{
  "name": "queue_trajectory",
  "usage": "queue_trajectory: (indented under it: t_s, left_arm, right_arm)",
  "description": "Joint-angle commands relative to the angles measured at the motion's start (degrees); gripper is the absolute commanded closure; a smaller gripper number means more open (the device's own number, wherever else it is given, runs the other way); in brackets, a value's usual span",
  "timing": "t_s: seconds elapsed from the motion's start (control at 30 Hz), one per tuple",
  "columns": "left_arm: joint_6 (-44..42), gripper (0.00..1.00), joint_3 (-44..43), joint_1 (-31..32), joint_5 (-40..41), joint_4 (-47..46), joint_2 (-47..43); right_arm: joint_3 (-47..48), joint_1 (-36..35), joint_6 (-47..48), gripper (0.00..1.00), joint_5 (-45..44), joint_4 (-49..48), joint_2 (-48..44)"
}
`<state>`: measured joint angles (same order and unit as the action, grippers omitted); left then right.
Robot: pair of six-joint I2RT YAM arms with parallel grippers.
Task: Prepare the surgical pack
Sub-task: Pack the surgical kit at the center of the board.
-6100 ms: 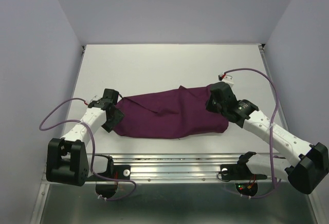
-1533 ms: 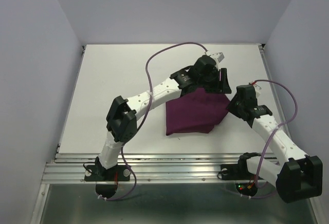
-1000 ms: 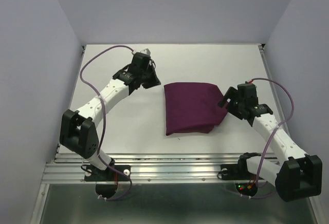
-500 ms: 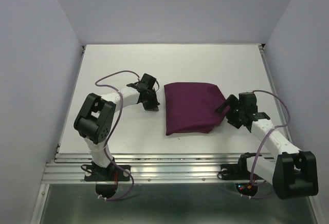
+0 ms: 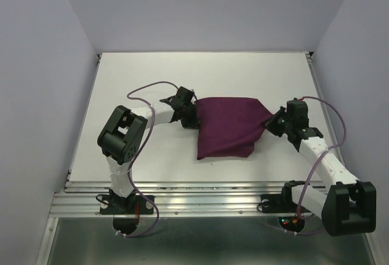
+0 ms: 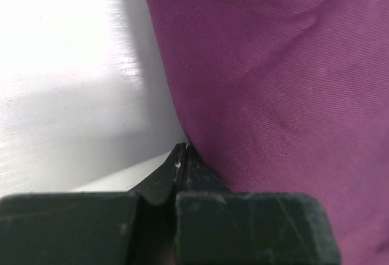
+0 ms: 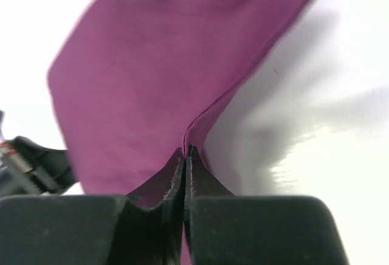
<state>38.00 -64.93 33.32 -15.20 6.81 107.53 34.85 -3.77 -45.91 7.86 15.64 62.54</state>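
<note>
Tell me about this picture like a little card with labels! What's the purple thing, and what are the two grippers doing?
Thing: folded purple cloth
Where: lying on the white table, between the two arms
Left gripper: shut, tips right at the cloth's left edge; can't tell if it pinches any cloth
Right gripper: shut on the cloth's right corner, which is drawn out to a point
</note>
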Motion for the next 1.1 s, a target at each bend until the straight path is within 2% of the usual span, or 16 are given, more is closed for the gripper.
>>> queue_trajectory:
  t_s: [0.0, 0.27, 0.43, 0.57, 0.63, 0.73, 0.83, 0.93, 0.97, 1.0, 1.07]
  left_arm:
    - [0.2, 1.0, -3.3, 0.7, -0.1, -2.1, -6.3]
    - [1.8, 1.0, -7.9, 4.0, 0.1, -0.3, -10.1]
    - [0.9, 1.0, -8.6, 4.1, 1.6, 1.6, -9.7]
    - [-0.3, 1.0, -10.0, 4.1, 5.5, 5.7, -9.1]
    - [-1.2, 1.0, -11.3, 4.1, 9.3, 8.8, -8.4]
    - [-2.0, 1.0, -13.1, 3.9, 14.6, 13.7, -6.4]
    - [-3.0, 1.0, -13.4, 3.3, 17.5, 14.9, -3.5]
    - [-3.5, 1.0, -14.2, 3.0, 19.6, 15.3, 0.0]
    - [-3.5, 1.0, -14.5, 2.9, 20.4, 15.9, 1.0]
    - [-3.5, 1.0, -15.5, 2.8, 20.6, 16.3, 2.6]
    - [-3.5, 1.0, -16.0, 2.8, 21.0, 16.6, 3.7]
  right_arm:
    - [3.6, 0.3, 2.8, 0.99, -4.9, 2.8, -6.3]
    - [-2.0, 0.3, 4.2, 0.99, -13.1, 5.0, -5.8]
    - [-4.0, 0.3, 3.7, 0.91, -15.2, 5.9, -2.9]
    - [-4.3, 0.3, 3.5, 0.43, -17.7, 7.7, -6.5]
    - [-2.4, 0.3, 4.2, 0.41, -19.1, 9.7, -9.5]
    - [2.1, 0.3, 5.9, 0.41, -20.4, 12.5, -11.5]
    - [5.9, 0.3, 7.3, 0.42, -19.4, 12.2, -10.6]
    - [7.9, 0.3, 8.3, 0.58, -16.1, 9.9, -8.3]
    - [9.7, 0.3, 9.0, 0.68, -15.1, 9.3, -6.1]
    - [10.8, 0.3, 9.3, 0.74, -13.0, 8.8, -4.6]
    - [14.4, -0.4, 11.4, 0.82, -10.8, 8.1, 1.1]
